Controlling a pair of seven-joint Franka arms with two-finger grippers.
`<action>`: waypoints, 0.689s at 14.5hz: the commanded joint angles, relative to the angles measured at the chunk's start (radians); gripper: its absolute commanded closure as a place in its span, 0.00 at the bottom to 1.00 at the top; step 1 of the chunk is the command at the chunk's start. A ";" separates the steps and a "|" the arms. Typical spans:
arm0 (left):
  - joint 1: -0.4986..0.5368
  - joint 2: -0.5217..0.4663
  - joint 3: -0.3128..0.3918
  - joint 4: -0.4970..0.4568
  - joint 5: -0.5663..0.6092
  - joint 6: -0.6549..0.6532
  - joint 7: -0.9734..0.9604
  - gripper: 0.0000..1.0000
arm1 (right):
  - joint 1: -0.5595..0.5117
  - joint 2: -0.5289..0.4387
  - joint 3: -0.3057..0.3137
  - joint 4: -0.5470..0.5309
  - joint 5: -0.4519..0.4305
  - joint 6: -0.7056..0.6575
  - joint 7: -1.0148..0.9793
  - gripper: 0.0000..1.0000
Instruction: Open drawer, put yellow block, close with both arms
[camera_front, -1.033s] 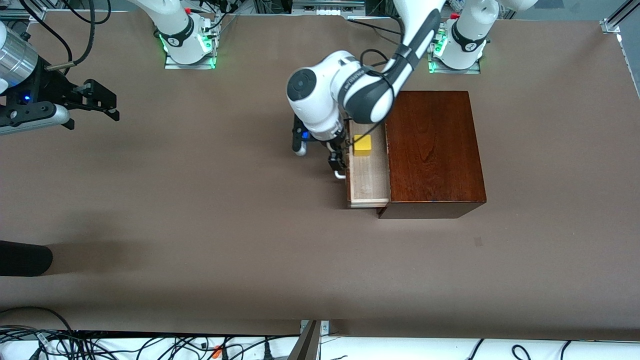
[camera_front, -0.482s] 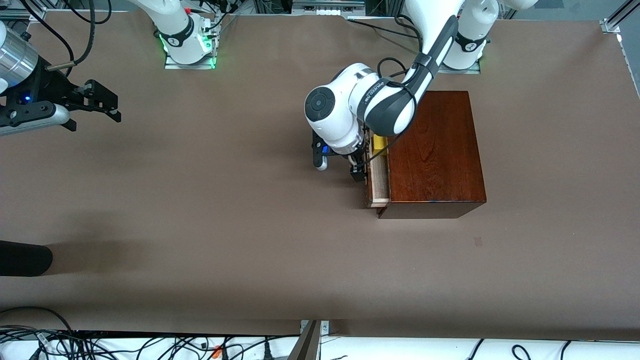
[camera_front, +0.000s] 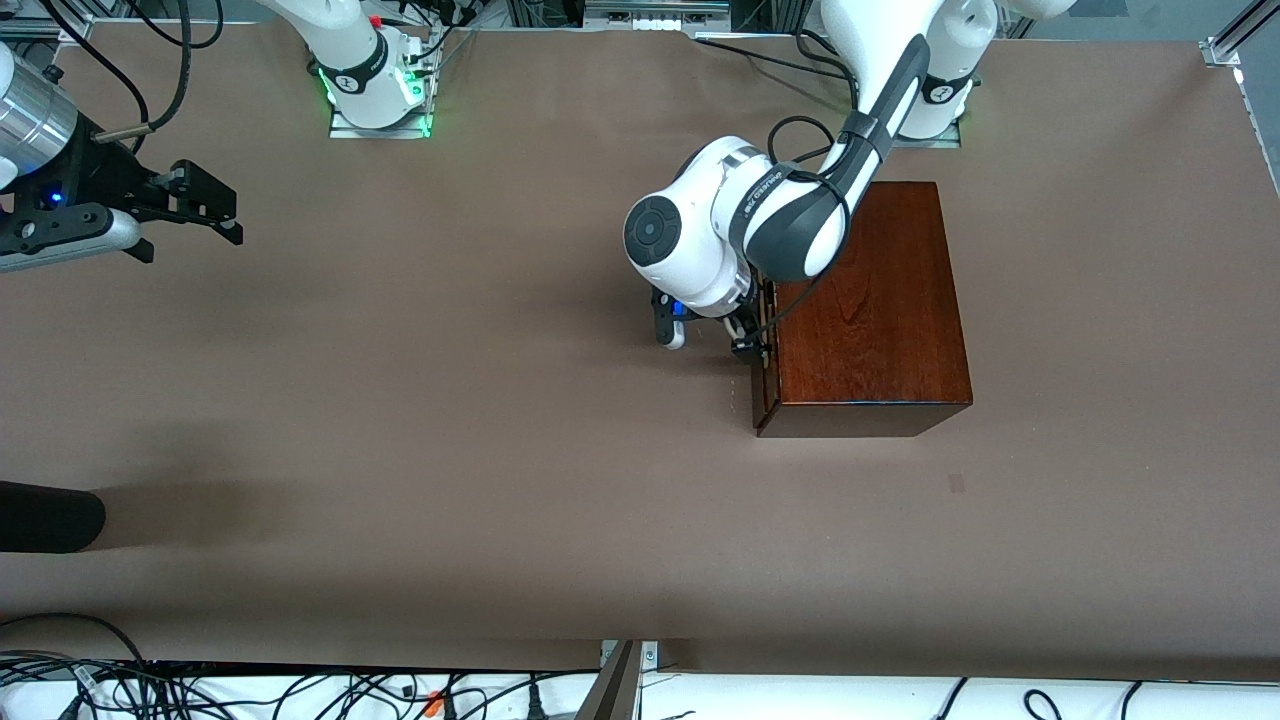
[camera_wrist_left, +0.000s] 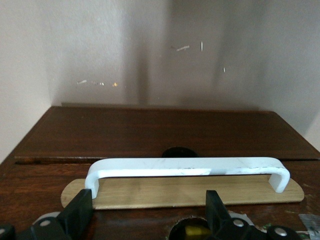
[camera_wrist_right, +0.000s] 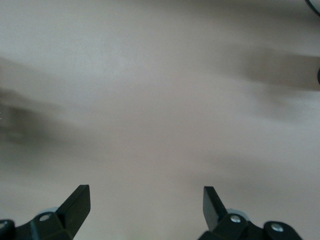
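Note:
The reddish-brown wooden box (camera_front: 870, 300) stands toward the left arm's end of the table, and its drawer (camera_front: 765, 385) sits flush in it. In the left wrist view the drawer's dark front (camera_wrist_left: 40, 175) carries a white bar handle (camera_wrist_left: 185, 166). My left gripper (camera_front: 746, 345) (camera_wrist_left: 149, 212) is open right at that front, one finger on each side below the handle, holding nothing. The yellow block is hidden in the front view; a yellow patch (camera_wrist_left: 192, 232) shows through a round hole in the front. My right gripper (camera_front: 215, 215) (camera_wrist_right: 145, 205) waits open over bare table at the right arm's end.
A dark rounded object (camera_front: 50, 515) juts in over the table at the right arm's end, nearer the front camera. Cables (camera_front: 300, 690) lie along the table's near edge. The arm bases (camera_front: 375, 90) stand along the edge farthest from the camera.
The left arm has pushed the drawer into the box, from well open with the yellow block showing to flush. The right arm has not moved.

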 joint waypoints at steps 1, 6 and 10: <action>0.008 -0.041 0.003 -0.033 0.032 -0.036 0.017 0.00 | -0.004 -0.001 0.002 0.004 0.019 -0.009 0.006 0.00; -0.009 -0.033 -0.011 -0.013 0.018 -0.016 -0.061 0.00 | -0.004 -0.001 0.002 0.004 0.019 -0.011 0.006 0.00; -0.113 -0.029 -0.017 0.073 -0.025 0.044 -0.500 0.00 | -0.004 -0.001 0.002 0.004 0.017 -0.006 0.006 0.00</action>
